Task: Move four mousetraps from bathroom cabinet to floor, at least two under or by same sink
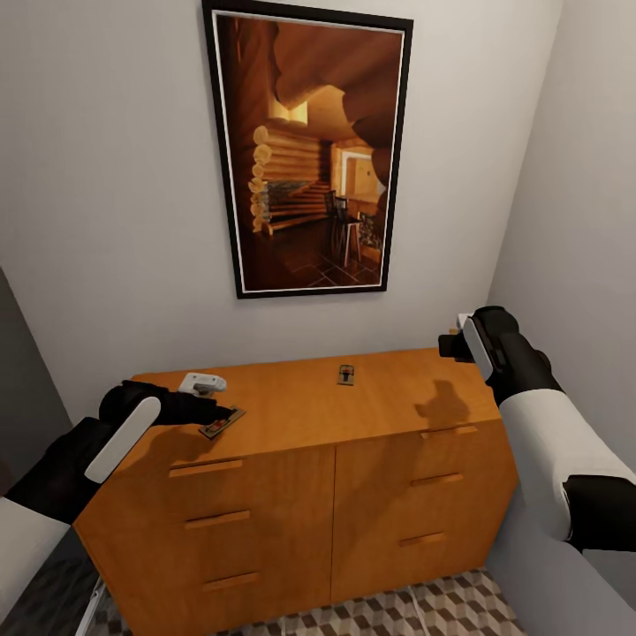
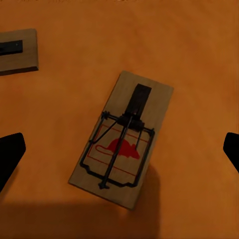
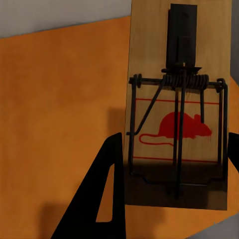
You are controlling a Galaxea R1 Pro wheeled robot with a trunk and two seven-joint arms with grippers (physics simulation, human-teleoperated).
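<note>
Mousetrap flat on orange cabinet top, between spread gripper fingertips; second mousetrap nearby.

Home interior, wooden cabinet, framed picture, patterned tile floor

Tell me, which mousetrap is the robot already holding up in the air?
The mousetrap pinched in the right gripper, lifted off the cabinet. The others lie flat on top: one under the open left gripper, one farther back.

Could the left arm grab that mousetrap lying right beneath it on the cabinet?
Probably yes. The left tool hangs open above the mousetrap, which lies flat on the cabinet top, with bare wood on both long sides. The other mousetrap sits well apart, so nothing seems to block a straight descent.
</note>
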